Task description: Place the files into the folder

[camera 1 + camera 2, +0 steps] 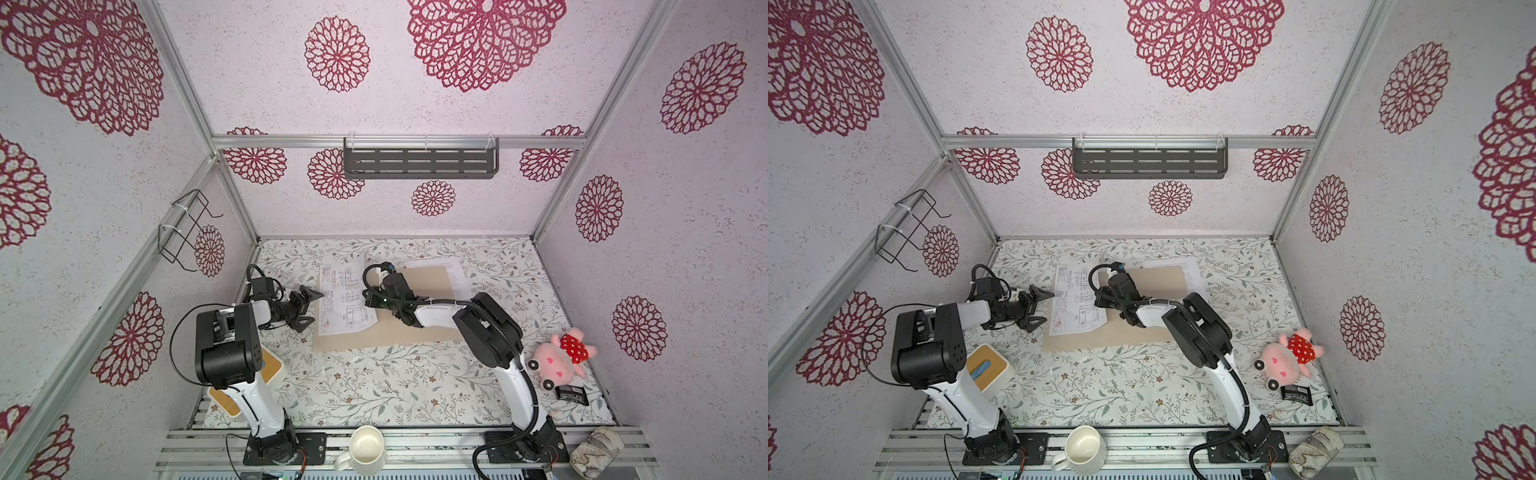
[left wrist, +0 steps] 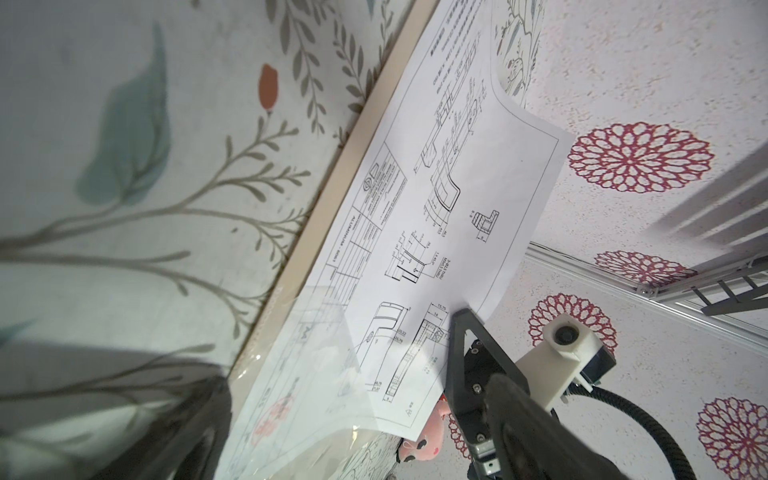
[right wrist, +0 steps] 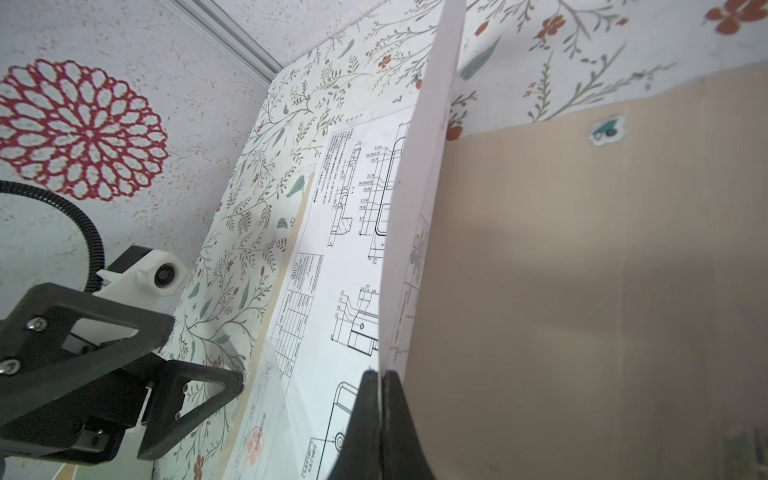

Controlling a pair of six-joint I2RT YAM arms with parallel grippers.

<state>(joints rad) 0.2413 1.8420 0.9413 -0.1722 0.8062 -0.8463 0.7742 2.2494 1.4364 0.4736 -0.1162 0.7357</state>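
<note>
right gripper [image 3: 380, 378] clamped on drawing sheet [image 1: 343, 307] edge, sheet curled over folder [image 1: 428, 280], left gripper [image 1: 315, 307] wide open just beside sheet

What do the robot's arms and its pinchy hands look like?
The left arm and right arm have smooth white shells and chunky black joints. A ribbed black hose loops at each wrist. The left gripper and right gripper have black fingers shaped like hollow triangles, each with a little white camera block nearby.
</note>
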